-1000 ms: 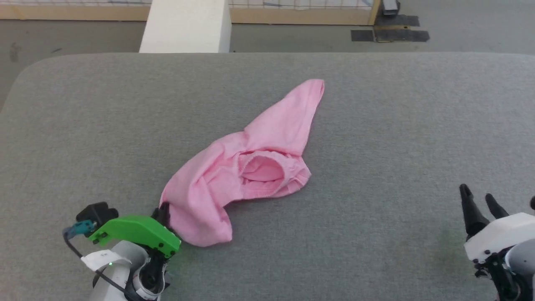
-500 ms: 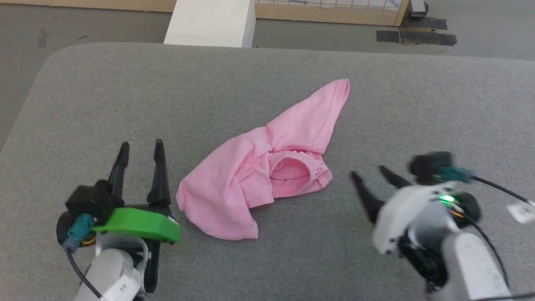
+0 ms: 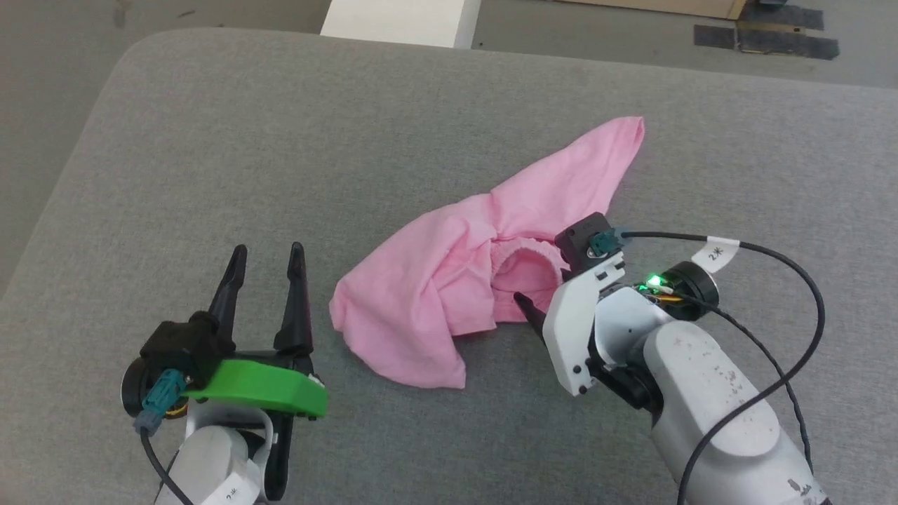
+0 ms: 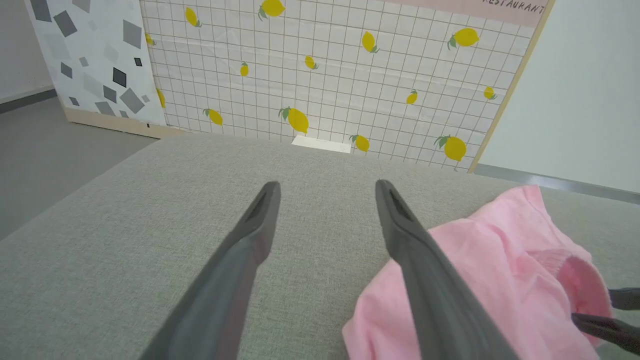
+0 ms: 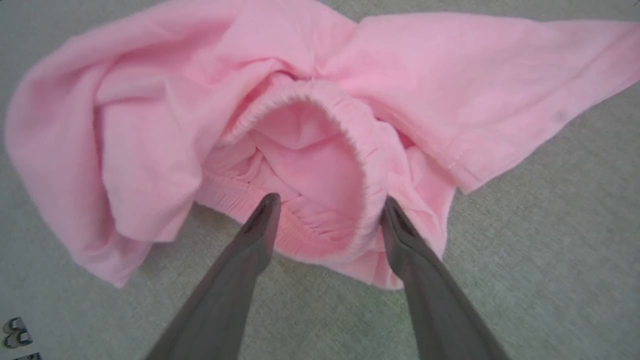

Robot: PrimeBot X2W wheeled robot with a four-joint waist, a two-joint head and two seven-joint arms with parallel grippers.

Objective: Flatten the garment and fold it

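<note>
The garment is a crumpled light pink pair of shorts in the middle of the grey padded table, one leg stretching to the far right. Its gathered waistband gapes open towards me. My left gripper is open and empty, just left of the garment's near leg and apart from it; in the left wrist view that gripper has the garment to its right. My right gripper is open, its tips straddling the waistband's near rim on the garment. In the head view the right gripper is partly hidden by its wrist.
The table's rounded left edge runs close to my left arm. A white block and dark floor tape lie beyond the far edge. A lemon-print panel stands behind the table. My right arm's cable loops over the bare table to the right of the cloth.
My left gripper let go of the garment's near leg, opened and rose. My right arm swung in from the right to the waistband. The head camera also shifted.
</note>
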